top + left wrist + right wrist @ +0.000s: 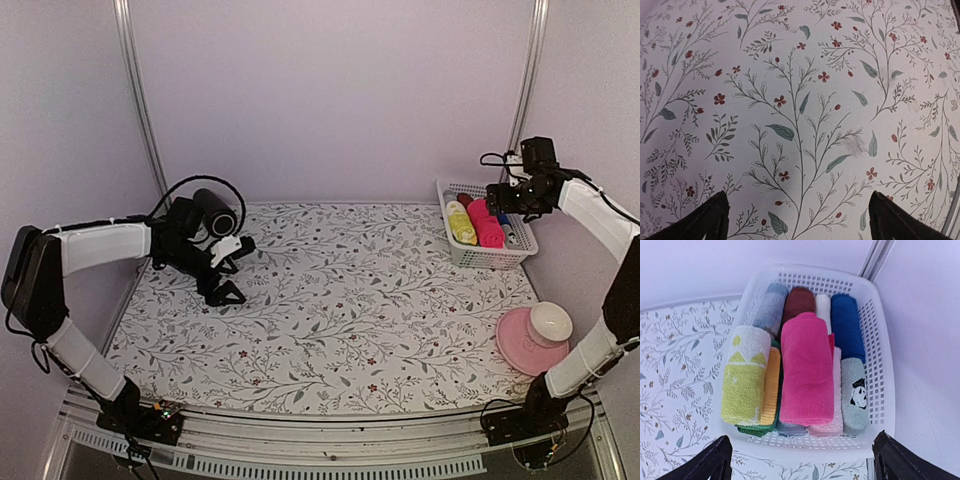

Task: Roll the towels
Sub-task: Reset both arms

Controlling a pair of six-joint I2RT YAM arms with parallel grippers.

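Rt pincer [800, 455] hangs released over basket [881, 340] w/ rolled towels [806, 375], far right; we see lt pincer [796, 200] released above desk [790, 75].

Rolled towels [806, 370] lay side by side in a basket [490, 258] at the far right of the table [340, 300]. In front of it a bowl [551, 321] sat on a plate [515, 352]. A cylinder [215, 212] lay far left.

Pink towel [806, 372], white basket [883, 390]

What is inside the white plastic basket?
The basket holds rolls: the pink towel on top, yellow towel, blue towel, dark red towel. Those beneath are mostly covered.
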